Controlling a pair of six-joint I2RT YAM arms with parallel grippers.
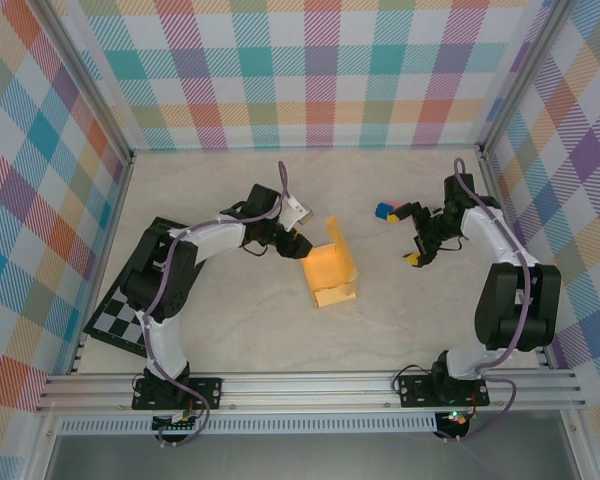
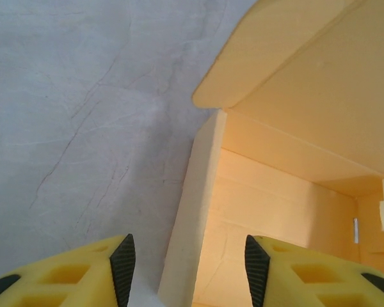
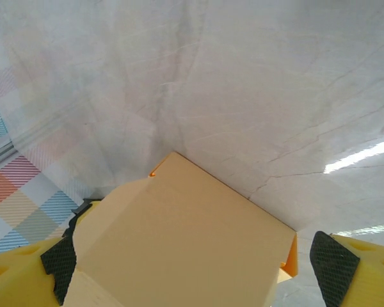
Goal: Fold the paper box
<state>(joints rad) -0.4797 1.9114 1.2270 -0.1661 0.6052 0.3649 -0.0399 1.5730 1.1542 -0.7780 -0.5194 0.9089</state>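
Box, seen from above, sits mid-worktop, half formed with one flap standing. Left tool is just beside the box's left wall. Right tool hangs apart on the right, likely waiting to brace.

Left wrist: the pads are parted astride that wall, neither touching it, so nothing is gripped. They are probably lined up to pinch and fold it.

Right wrist: the fingers are spread wide and look empty, with a pale box panel showing between them.
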